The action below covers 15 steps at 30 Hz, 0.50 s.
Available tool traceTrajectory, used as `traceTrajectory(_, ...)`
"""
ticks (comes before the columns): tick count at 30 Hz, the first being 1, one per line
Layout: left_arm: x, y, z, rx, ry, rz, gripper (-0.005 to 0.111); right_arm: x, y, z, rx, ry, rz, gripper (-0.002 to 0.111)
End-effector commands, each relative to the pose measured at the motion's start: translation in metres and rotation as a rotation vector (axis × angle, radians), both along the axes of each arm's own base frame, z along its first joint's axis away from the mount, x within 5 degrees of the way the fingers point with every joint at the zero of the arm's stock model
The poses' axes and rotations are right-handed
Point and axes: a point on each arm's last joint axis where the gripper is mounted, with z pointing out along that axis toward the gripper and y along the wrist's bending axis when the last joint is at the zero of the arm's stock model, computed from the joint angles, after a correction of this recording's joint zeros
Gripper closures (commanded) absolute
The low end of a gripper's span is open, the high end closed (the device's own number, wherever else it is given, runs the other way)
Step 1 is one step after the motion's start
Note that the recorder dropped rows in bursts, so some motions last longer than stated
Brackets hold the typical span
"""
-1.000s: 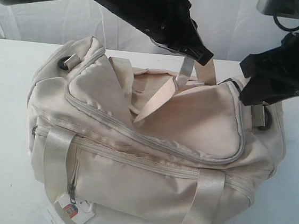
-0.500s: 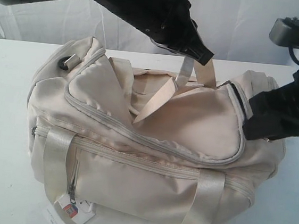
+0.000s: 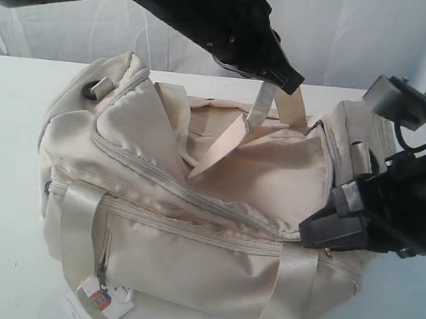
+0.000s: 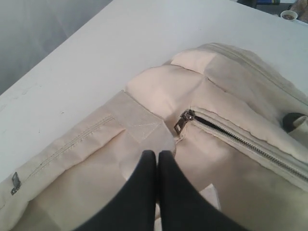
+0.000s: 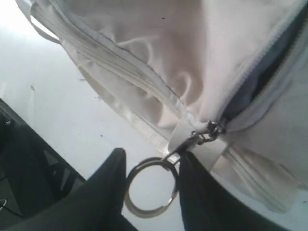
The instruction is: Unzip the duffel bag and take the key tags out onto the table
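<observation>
The cream duffel bag (image 3: 187, 256) lies on the white table (image 3: 12, 108). My left gripper (image 3: 288, 82) hangs above the bag's middle, shut on a webbing handle (image 3: 260, 107) and holding it up; the left wrist view shows its fingertips (image 4: 149, 161) pressed together over the cream fabric (image 4: 72, 187). My right gripper (image 3: 312, 232) is low at the bag's front right corner. In the right wrist view its fingers (image 5: 108, 175) clamp a metal ring (image 5: 144, 211) on the zip slider (image 5: 209, 131), beside a dark gap in the zip (image 5: 260, 77). No key tags show.
A paper hangtag (image 3: 103, 298) lies by the bag's front left corner. A black strap ring (image 3: 95, 88) sits on the left end. A second, shut zip with its slider (image 4: 184, 122) runs below the left gripper. White curtain stands behind the table.
My right gripper has travelled from the bag's top right corner down round its right end to the front corner, drawing the zip ring along. The left gripper has held still.
</observation>
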Motion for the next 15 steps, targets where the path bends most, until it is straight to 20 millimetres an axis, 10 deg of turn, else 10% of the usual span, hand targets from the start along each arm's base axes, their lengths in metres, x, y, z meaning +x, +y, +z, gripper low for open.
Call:
traceTrajectory(1,-0.004,-0.001,0.002,-0.010,0.021,-0.003,0.107,-0.012,0.011,-0.005,0.056,0.030,0.059,0.108)
traceTrajectory(15,-0.007,0.000,-0.001,0.018,0.055,-0.014,0.097,-0.021,0.031,-0.009,0.072,-0.023,0.101,0.108)
